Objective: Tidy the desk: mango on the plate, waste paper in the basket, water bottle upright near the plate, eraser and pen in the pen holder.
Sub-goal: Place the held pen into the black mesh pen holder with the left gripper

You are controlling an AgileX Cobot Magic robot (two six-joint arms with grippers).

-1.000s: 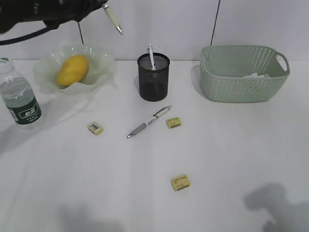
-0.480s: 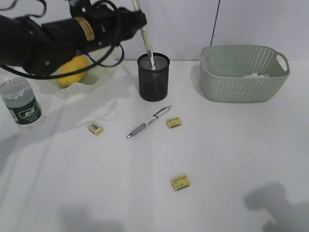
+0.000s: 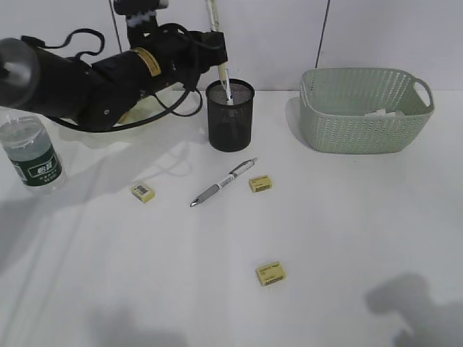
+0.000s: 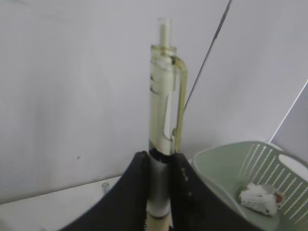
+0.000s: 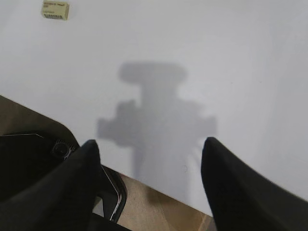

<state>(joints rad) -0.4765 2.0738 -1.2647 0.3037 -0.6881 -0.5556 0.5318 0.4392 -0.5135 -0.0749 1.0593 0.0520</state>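
My left gripper point(image 3: 214, 45) is shut on a pale pen point(image 3: 221, 69) and holds it upright, its tip dipping into the black mesh pen holder point(image 3: 230, 123). The left wrist view shows both fingers point(image 4: 139, 185) pinching the pen's barrel point(image 4: 162, 106). A grey pen point(image 3: 223, 183) lies on the desk point(image 3: 347, 217). Three yellow erasers point(image 3: 142, 191) point(image 3: 260, 183) point(image 3: 270, 273) lie around it. The waste paper point(image 3: 376, 113) is in the basket point(image 3: 365, 130). The water bottle point(image 3: 32, 155) stands upright at the left. My arm hides the mango and most of the plate point(image 3: 163, 103). My right gripper point(image 5: 149, 149) is open and empty.
In the right wrist view the desk's front edge point(image 5: 159, 185) runs just under the open fingers, and one eraser point(image 5: 55, 8) lies far off. The basket point(image 4: 226, 168) with the paper wad point(image 4: 260, 197) stands right of the pen holder.
My left arm has swung in from the upper left with the pen, turned it upright, and brought its tip down into the pen holder. The right gripper has stayed where it was.
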